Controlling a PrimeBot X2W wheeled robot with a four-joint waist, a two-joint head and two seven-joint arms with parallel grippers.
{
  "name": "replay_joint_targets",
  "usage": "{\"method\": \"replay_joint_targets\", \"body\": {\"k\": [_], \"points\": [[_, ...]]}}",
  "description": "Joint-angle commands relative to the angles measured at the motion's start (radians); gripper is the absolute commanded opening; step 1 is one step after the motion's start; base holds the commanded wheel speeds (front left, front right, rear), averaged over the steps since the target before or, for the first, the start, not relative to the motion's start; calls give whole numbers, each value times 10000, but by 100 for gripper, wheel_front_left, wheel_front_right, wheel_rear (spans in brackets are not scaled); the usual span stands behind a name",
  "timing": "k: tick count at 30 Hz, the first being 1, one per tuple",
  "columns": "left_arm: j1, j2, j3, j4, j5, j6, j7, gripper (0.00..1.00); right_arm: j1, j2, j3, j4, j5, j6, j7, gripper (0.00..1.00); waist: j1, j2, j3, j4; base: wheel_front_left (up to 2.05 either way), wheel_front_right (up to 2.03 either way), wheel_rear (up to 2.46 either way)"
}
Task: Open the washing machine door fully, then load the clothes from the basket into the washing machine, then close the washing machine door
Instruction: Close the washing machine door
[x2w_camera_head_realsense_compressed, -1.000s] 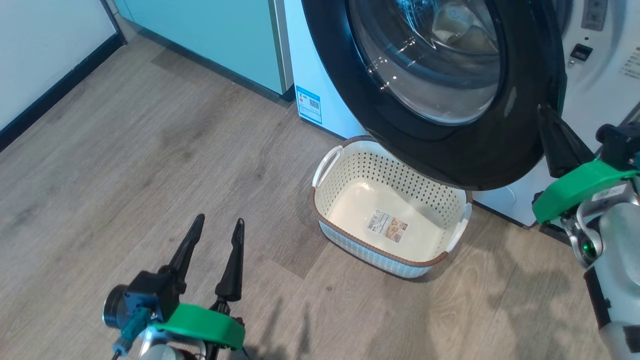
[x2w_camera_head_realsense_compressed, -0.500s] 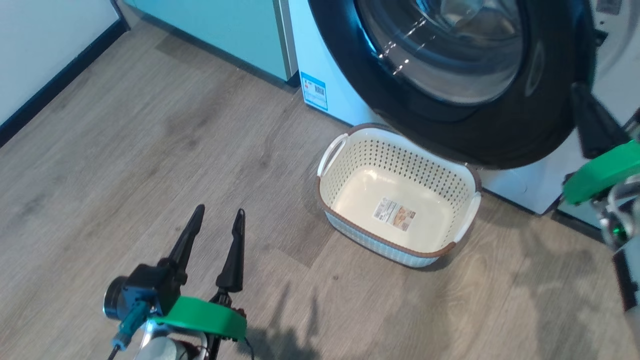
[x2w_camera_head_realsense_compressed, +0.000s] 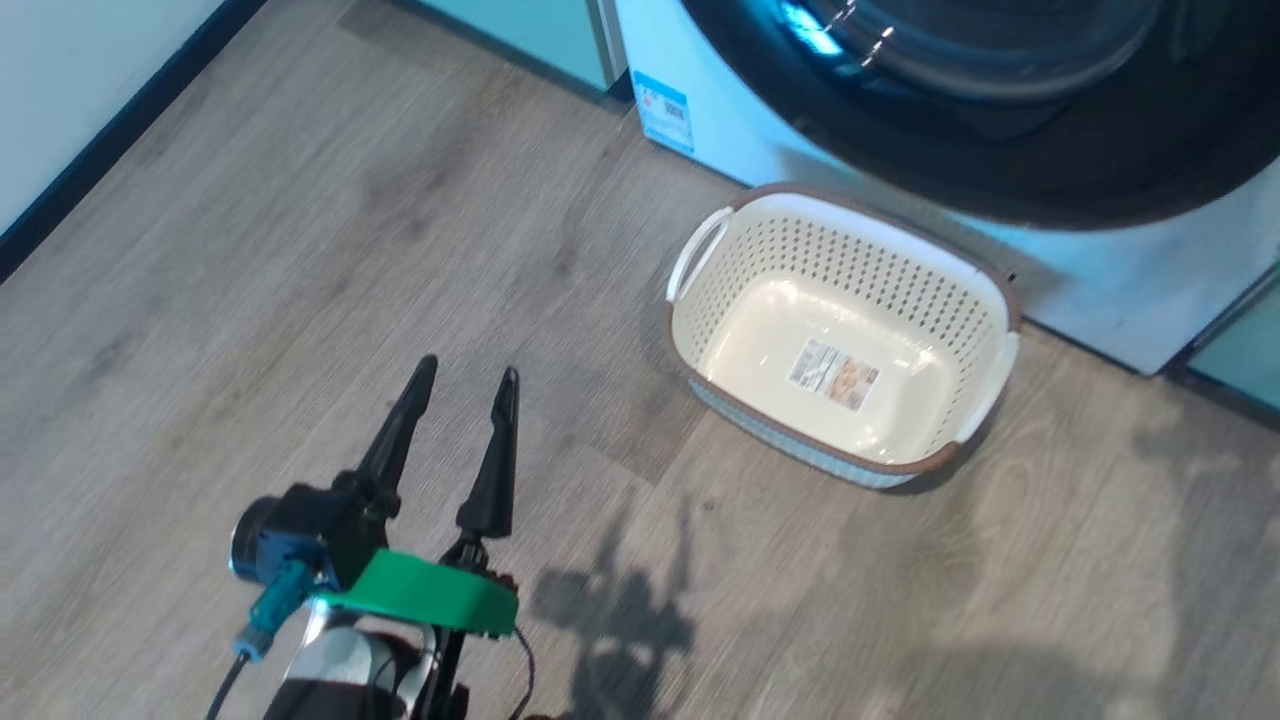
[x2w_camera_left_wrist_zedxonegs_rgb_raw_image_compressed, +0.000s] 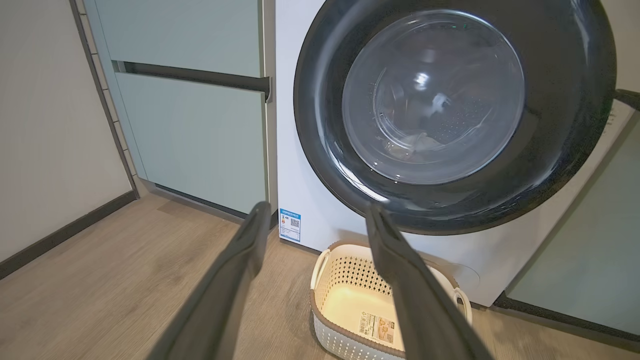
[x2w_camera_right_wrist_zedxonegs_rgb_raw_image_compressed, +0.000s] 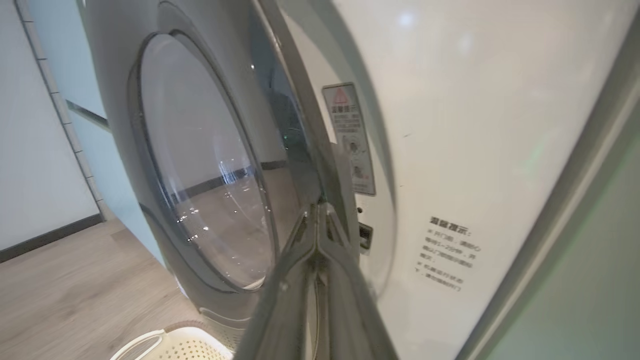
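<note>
While the left gripper (x2w_camera_head_realsense_compressed: 469, 366) hovers with fingers spread over bare wood-grain floor (x2w_camera_head_realsense_compressed: 200, 300), the basket (x2w_camera_head_realsense_compressed: 800, 260) stands empty beyond it to the right, well apart, just before the washing machine (x2w_camera_head_realsense_compressed: 720, 130), with a dark skirting board (x2w_camera_head_realsense_compressed: 100, 150) at the wall. Against a second ago the head camera has swung; the basket holds its place and the left fingers their spread. Farther on, the right gripper (x2w_camera_right_wrist_zedxonegs_rgb_raw_image_compressed: 317, 207), fingers pressed together and empty, points at the edge of the washing machine door (x2w_camera_right_wrist_zedxonegs_rgb_raw_image_compressed: 200, 150), which stands ajar.

Wood-look floor (x2w_camera_head_realsense_compressed: 300, 250): cream basket (x2w_camera_head_realsense_compressed: 860, 265) stands on it, just before washing machine (x2w_camera_head_realsense_compressed: 740, 140); green cabinets (x2w_camera_left_wrist_zedxonegs_rgb_raw_image_compressed: 195, 140) beside.
</note>
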Motion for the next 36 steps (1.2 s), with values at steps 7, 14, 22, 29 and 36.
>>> {"method": "replay_joint_targets", "body": {"k": [7,14,22,29,36], "points": [[-648,41,-89,-412,-394,216,-63,100,-1375,-372,-86,420,-438,-32,-75,0,-1,0,625,382,0,0,0],[-799,41,-277,-411,-533,380,-63,100,-1942,-431,-249,874,-636,-32,-80,0,-1,0,850,511,0,0,0],[-847,40,-300,-413,-500,456,-63,100,-1652,-176,-38,625,-678,-32,-82,0,-1,0,761,383,0,0,0],[-784,40,-148,-287,-322,382,-63,100,-629,289,593,-82,-173,-32,-83,0,-1,0,366,-17,0,0,0],[-670,40,131,-126,-35,178,-63,100,1061,632,1111,-1433,521,-32,-83,0,-1,0,-234,-700,0,0,0]]}}
